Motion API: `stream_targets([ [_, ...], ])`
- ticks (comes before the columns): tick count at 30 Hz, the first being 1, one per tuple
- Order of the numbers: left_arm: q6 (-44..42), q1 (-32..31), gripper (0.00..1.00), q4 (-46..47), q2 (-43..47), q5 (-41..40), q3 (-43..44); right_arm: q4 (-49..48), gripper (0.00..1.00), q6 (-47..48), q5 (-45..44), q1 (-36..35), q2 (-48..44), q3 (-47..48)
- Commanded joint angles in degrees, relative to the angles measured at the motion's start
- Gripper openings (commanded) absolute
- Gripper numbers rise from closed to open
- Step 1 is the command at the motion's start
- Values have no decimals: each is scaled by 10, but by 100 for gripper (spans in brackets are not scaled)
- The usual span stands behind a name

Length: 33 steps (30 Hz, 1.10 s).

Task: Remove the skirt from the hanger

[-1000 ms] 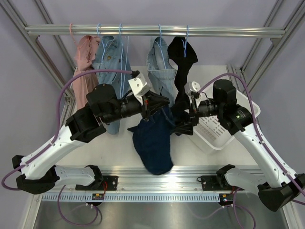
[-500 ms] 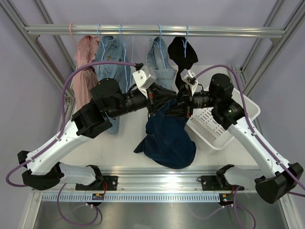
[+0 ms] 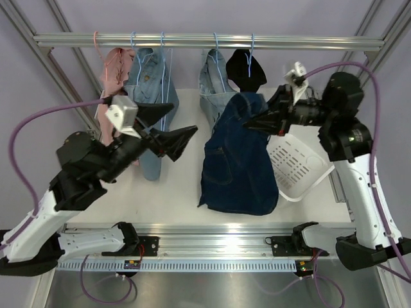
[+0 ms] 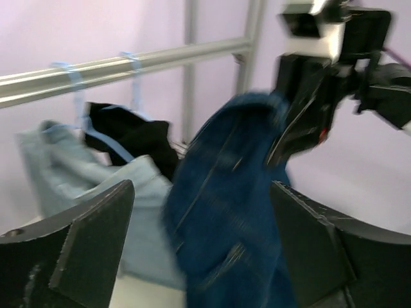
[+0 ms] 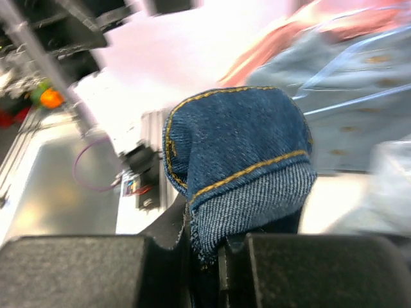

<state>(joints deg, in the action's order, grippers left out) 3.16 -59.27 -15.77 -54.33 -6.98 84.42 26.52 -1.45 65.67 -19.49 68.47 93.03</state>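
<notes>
Two end effectors in view, only one loaded. The right end effector [image 3: 253,124] is clamped tight on a folded, yellow-stitched edge of the skirt [image 3: 237,163]. Its wrist view shows a thick wad of denim bulging above the fingers, so the bite looks deep, not just a corner. The left end effector [image 3: 174,127] is spread wide w/ nothing between its fingers, off to the skirt's left and not touching it.

Skirt hangs free from that one grip, draped down in front of the rail [image 3: 205,40]. Its lower hem is over the counter [image 3: 160,192]; can't tell if it touches. Its right side overlaps the white basket [image 3: 307,186] from the top view. No hanger shows in it, so prob. off.

Behind it a pink garment [image 3: 115,70] hangs on a pink hanger, and pale denim garments [image 3: 218,86] and a black garment [image 3: 247,69] hang on blue hangers [image 3: 215,54].

Handling, my read: dark denim is soft and floppy but fairly weighty for cloth. The weave is rough, so not slippery, and nothing is fragile. It'll prob. swing when carried. Best hold is a seamed edge or the waistband, where layers are thick. A single-layer pinch mid-panel could slip out.
</notes>
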Motion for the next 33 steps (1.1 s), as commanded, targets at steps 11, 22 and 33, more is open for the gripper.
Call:
stream_targets([
  [11,25,-2,99,-184,83,-223,-57,-213,0,-313,53,320,97,263],
  [22,68,-1,99,-224,133,-245,-118,-77,0,-210,66,426,207,391],
  [33,84,-1,99,-264,207,-277,-171,240,0,251,-38,329,85,84],
])
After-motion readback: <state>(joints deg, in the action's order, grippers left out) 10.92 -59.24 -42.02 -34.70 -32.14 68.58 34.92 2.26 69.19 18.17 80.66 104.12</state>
